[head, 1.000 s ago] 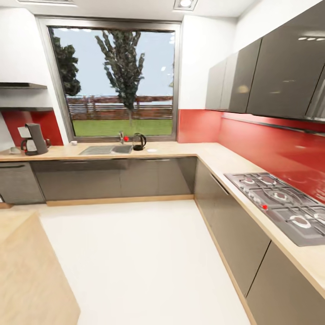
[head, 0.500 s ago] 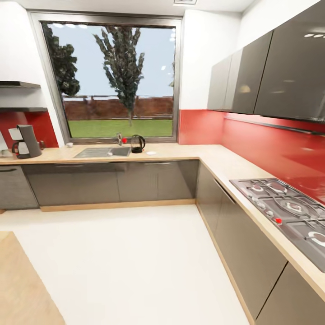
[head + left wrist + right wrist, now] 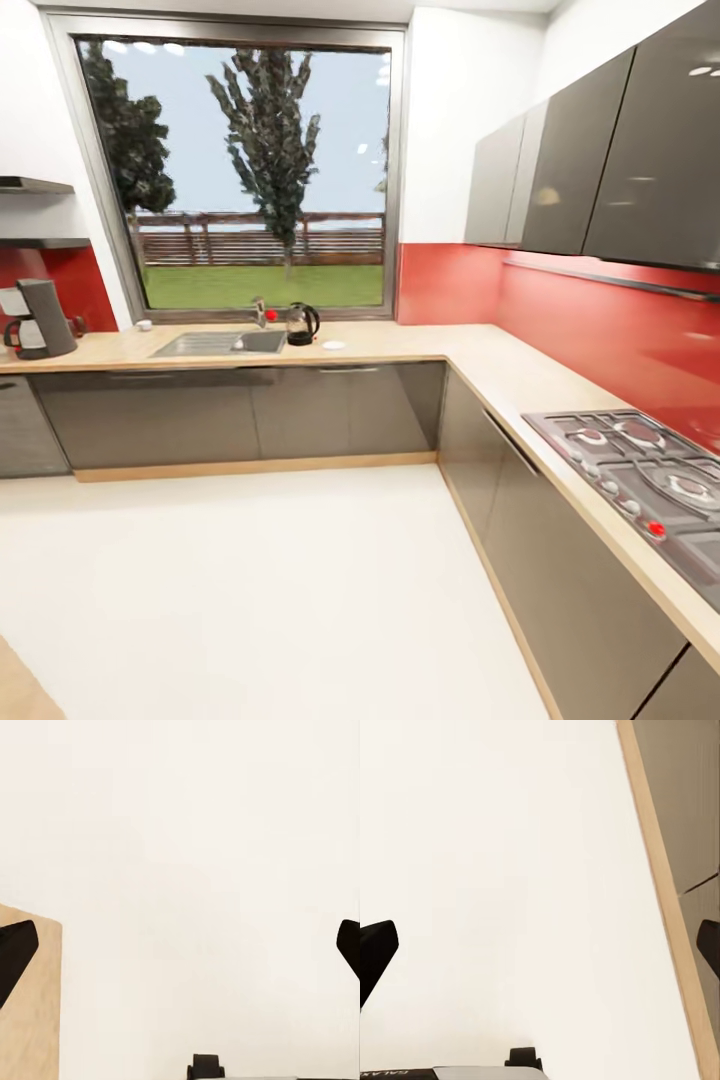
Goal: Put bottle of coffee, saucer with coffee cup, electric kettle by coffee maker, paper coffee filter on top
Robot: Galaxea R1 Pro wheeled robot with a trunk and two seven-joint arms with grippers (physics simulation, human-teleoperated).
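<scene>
The black coffee maker (image 3: 33, 320) stands at the far left of the light-wood kitchen countertop (image 3: 400, 344). The dark electric kettle (image 3: 300, 324) sits right of the sink (image 3: 220, 343), with the white saucer (image 3: 334, 345) just beside it. A small white coffee cup (image 3: 143, 324) rests by the window sill. The thin dark kitchen shelf (image 3: 35, 185) hangs above the coffee maker. I cannot make out the bottle of coffee or the paper coffee filter. My left gripper (image 3: 180, 952) and right gripper (image 3: 540, 952) are both open over the white floor, holding nothing.
A gas hob (image 3: 640, 480) is set into the right-hand counter run under dark wall cabinets (image 3: 600, 170). Grey cabinet fronts (image 3: 682, 810) with a wood plinth lie near my right gripper. A wooden island corner (image 3: 34, 1005) lies near my left. White floor (image 3: 280, 580) spreads ahead.
The whole head view has shifted: the camera has moved closer and turned, so the coffee maker has slid toward the left edge and the island has almost dropped out of the picture. Nothing on the counter has moved.
</scene>
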